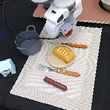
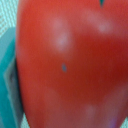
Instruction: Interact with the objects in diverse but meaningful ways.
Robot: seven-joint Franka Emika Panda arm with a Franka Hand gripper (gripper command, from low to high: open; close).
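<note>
A red tomato point(image 2: 70, 65) fills nearly the whole wrist view, very close to the camera. In the exterior view my gripper point(image 1: 62, 32) is lowered at the far edge of the striped mat, just right of the grey handled pot point(image 1: 28, 43). Its fingers are hidden by the white hand, but they are closed on the tomato. The yellow ridged bread piece point(image 1: 64, 53) lies on the round tan plate point(image 1: 54, 61). Near the mat's front lies the brown sausage point(image 1: 55, 83). The white-and-teal milk carton point(image 1: 6, 67) stands off the mat at the exterior view's left.
An orange-handled fork point(image 1: 59, 71) lies in front of the plate and an orange-handled knife point(image 1: 76, 45) behind it. A tan bowl point(image 1: 106, 0) sits on a brown board at the far right. The striped mat point(image 1: 29, 80) lies on a black table.
</note>
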